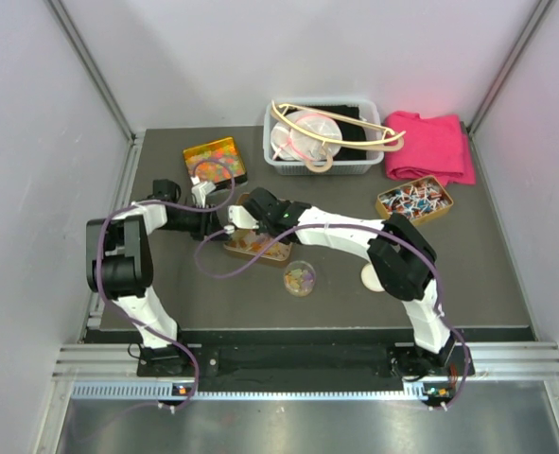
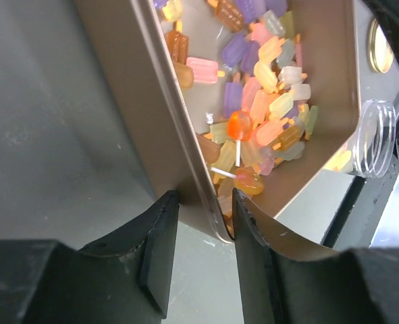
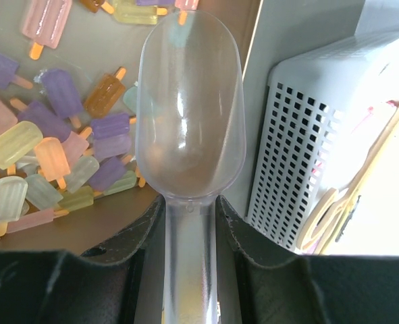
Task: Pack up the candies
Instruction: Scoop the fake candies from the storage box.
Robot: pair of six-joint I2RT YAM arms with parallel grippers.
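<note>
- The candies (image 2: pixel 267 121) are small translucent lolly-shaped pieces in orange, yellow, pink, purple and pale tones. They are heaped in an open shallow tin (image 2: pixel 165 135) that lies on the dark surface (image 1: pixel 336 312), around the middle and a little to the left.
- Two round orange pieces on white sticks lie among them.
- The left hand (image 2: pixel 204 202) reaches in from the left. Its two fingers straddle the tin's wall at a corner, one outside and one inside, both close against the metal. I cannot tell whether they are pressing on it.
- The right hand (image 3: pixel 189 206) is pinched on the handle of a clear plastic scoop (image 3: pixel 189 115).
- The scoop's bowl hangs over the back side of the tin, beside its wall. The bowl looks empty.
- A small clear round cup (image 1: pixel 300 278) stands just near and right of the tin, with a few coloured pieces in it.
- A second open tin (image 1: pixel 215 161) with mixed coloured pieces sits farther back on the left.
- At the far edge a white perforated basket (image 1: pixel 355 163) holds hangers, with a pink cloth (image 1: pixel 430 147) to its right.
- Nearer than the cloth lies a tin of wrapped sweets (image 1: pixel 414 200).
</note>
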